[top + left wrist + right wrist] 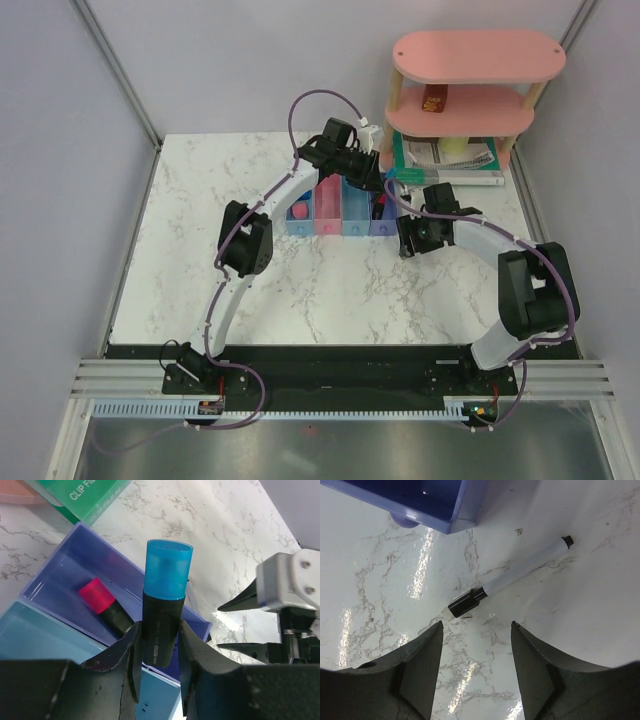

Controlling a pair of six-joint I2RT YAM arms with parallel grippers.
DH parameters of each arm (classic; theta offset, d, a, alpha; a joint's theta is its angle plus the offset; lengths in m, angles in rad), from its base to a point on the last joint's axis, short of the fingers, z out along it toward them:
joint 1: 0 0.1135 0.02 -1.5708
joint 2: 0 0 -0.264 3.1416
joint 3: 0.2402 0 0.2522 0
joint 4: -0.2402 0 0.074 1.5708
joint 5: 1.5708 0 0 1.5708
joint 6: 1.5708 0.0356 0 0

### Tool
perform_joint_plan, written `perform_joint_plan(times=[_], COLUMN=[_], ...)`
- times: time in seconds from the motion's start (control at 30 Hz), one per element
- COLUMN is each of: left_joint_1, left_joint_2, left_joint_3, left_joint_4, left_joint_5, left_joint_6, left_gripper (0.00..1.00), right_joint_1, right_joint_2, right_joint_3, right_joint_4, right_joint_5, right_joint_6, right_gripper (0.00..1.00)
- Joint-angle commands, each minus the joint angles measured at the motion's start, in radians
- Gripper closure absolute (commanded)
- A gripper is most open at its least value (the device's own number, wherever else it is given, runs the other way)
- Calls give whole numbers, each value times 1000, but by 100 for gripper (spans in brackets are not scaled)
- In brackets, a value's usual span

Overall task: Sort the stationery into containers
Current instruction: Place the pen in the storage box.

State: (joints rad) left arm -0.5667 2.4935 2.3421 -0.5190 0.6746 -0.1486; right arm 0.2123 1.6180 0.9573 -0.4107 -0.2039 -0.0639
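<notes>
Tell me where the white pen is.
Right wrist view: the white pen lies flat on the table, just ahead of the right gripper, near the corner of the purple-blue bin.

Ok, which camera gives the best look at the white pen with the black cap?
Right wrist view: the white pen lies whole on the tabletop, ahead of the open right tool. I cannot make it out in the top view; the left wrist view misses it.

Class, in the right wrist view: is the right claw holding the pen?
No, the pen lies on the table beyond the open right claw.
</notes>
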Motion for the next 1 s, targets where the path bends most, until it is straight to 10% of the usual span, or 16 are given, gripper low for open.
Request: perform_joint_plan(times=[0.0, 0.23, 0.97], left_joint_1=[13, 18, 27], left_joint_2=[24, 45, 62], left_joint_3=[26, 29, 25], left_joint_4=[48, 66, 79], left_joint_5=[-23, -12, 26], left_joint_6=[-3, -6, -12], left_gripper=[98, 98, 50], right_joint_1=[9, 27, 39], right_joint_2=[5, 22, 85], right_joint_3=[38, 44, 35], right_joint_4=[44, 58, 116], right_joint_5=[1, 17, 49], right_joint_6=[15, 21, 24], right_gripper=[36, 37, 39])
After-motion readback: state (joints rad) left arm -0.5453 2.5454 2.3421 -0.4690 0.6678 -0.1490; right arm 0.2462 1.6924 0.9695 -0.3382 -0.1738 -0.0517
